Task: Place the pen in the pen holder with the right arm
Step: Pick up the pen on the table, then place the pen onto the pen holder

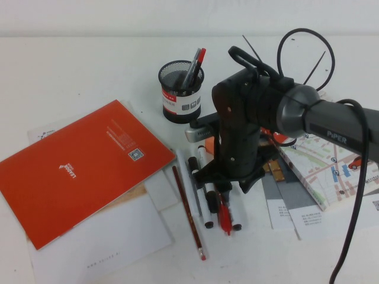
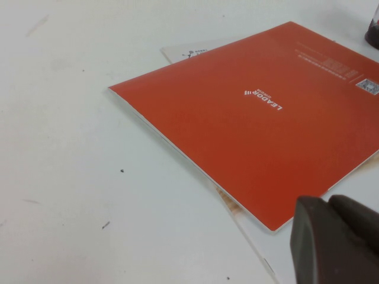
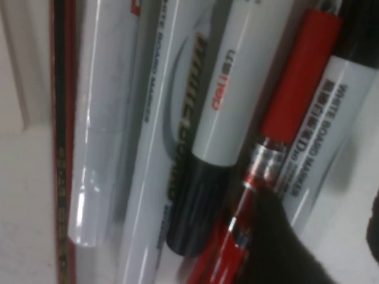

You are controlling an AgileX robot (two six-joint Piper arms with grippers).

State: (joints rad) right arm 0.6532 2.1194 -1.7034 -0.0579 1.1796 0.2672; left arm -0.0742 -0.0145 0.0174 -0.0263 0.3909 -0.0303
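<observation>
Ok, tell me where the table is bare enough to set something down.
Bare table runs behind the orange booklet, left of the pen holder. Crowded: the pen lies among other pens beneath the right claw, papers and a map beside them. The left claw hovers by the booklet's edge.

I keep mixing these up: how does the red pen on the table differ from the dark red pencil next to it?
The red pen is short, thick and glossy, with a metal ring; the dark red pencil is long and thin. The pen lies under the right gripper, among white markers; the pencil lies just left of them, beside the orange booklet. Both lie flat, roughly parallel. The left gripper hangs clear of the booklet.
</observation>
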